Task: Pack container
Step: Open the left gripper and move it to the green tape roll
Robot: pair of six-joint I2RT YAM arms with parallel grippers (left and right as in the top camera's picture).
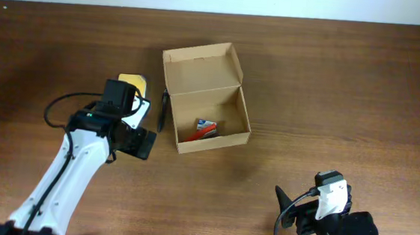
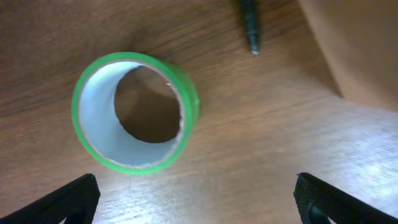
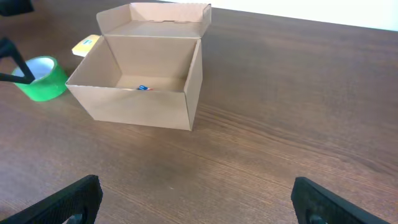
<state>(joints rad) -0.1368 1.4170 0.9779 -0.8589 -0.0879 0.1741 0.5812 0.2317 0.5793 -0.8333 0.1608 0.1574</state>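
We find the container (image 1: 205,98) near the middle of the desk (image 1: 333,82), a little left of centre. It is a tan cardboard box standing upright, with its lid (image 1: 202,61) folded back toward the far side. Inside, on the bottom near the near wall, lies a small red-and-blue item (image 1: 205,128) – we cannot tell what it is.

The left tool (image 2: 196,202) hangs above the desk just left of the container, its jaws spread wide and holding nothing. Below it stands a green tape roll (image 2: 134,112), its hole facing up and its white core showing; neither finger touches it. A dark pen (image 2: 249,22) lies on the desk between the roll and the container's left wall. A flat yellow item (image 1: 134,81) lies just beyond the roll, on its far side.

The right tool (image 3: 196,202) is at the near right of the desk, well apart from the container – jaws wide, empty, facing the box.
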